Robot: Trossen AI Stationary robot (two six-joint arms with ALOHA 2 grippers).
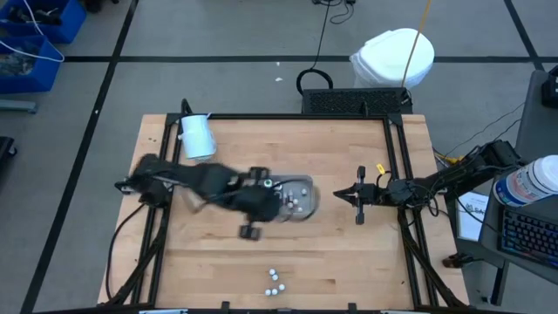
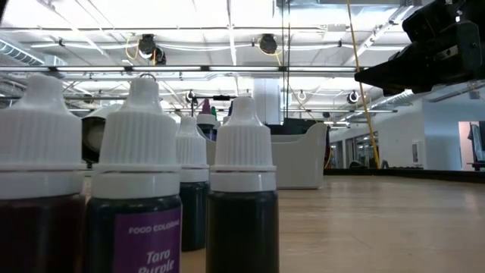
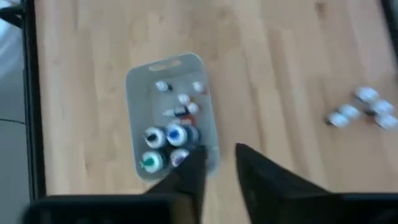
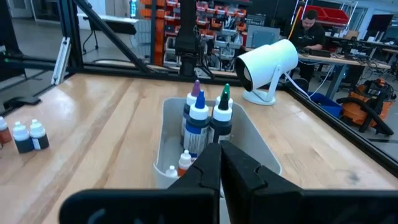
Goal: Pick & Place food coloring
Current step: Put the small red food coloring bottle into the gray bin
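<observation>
A pale grey tray [image 1: 307, 185] stands mid-table. It holds several upright food coloring bottles [image 3: 168, 140] with coloured tips and some tiny white ones [image 3: 183, 102], some with red. More food coloring bottles [image 1: 275, 281] stand on the wood near the front edge, and fill the low view's foreground [image 2: 144, 189]. My left gripper [image 3: 217, 155] hangs high above the tray's near end [image 1: 279, 205], slanting down. Its fingers are a little apart, with bare wood showing between them. My right gripper [image 1: 349, 194] waits shut and level, just right of the tray [image 4: 261, 143].
A large white cylinder on a stand [image 1: 196, 135] sits at the table's far left corner [image 4: 267, 65]. Dark frame rails [image 1: 405, 174] run along the table's sides. A person [image 4: 309, 28] sits at a desk far beyond the table.
</observation>
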